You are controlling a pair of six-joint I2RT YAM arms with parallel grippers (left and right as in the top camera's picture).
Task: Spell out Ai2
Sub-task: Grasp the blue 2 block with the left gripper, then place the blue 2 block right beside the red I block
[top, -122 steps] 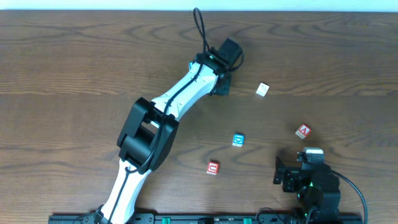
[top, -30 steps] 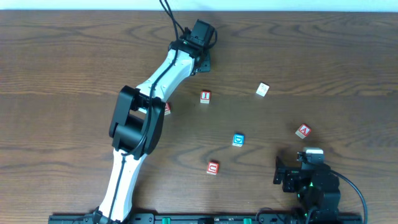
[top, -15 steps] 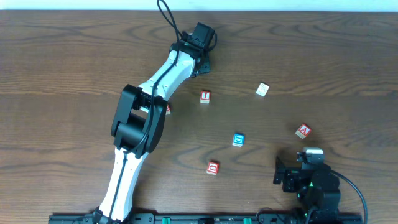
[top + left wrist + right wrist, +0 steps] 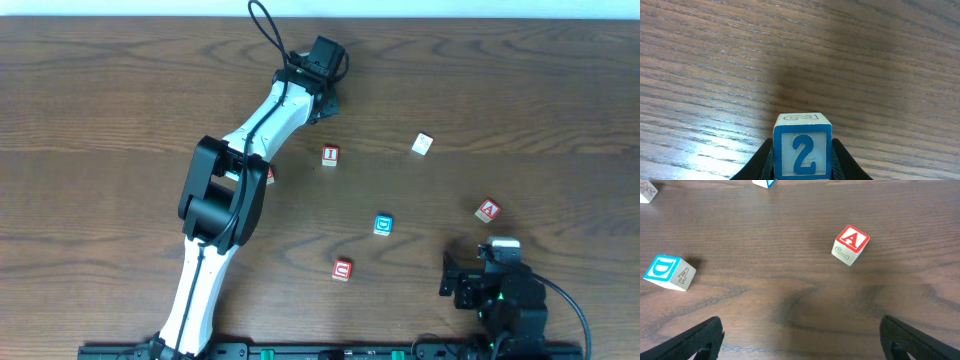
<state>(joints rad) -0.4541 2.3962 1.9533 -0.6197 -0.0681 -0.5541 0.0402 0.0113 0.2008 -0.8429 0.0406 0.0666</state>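
My left gripper (image 4: 802,156) is shut on the blue "2" cube (image 4: 802,148) and holds it over bare wood. In the overhead view the left gripper (image 4: 324,102) is at the far middle of the table, and the cube is hidden under it. The red-and-white "I" cube (image 4: 330,155) lies just in front of it. The red "A" cube (image 4: 488,211) lies at the right and also shows in the right wrist view (image 4: 851,244). My right gripper (image 4: 458,279) is open and empty, near the front edge, with the "A" cube ahead of it.
A blue cube with a "D" lies mid-table and shows in the right wrist view (image 4: 669,272). A red cube with a rounded square mark (image 4: 342,270) lies in front of it. A pale cube (image 4: 422,144) lies at the back right. A red cube (image 4: 268,173) peeks from under the left arm.
Since four seconds ago my left arm has swung left and toward the far edge, and the "I" cube now shows. In the last second my left arm has moved only a little.
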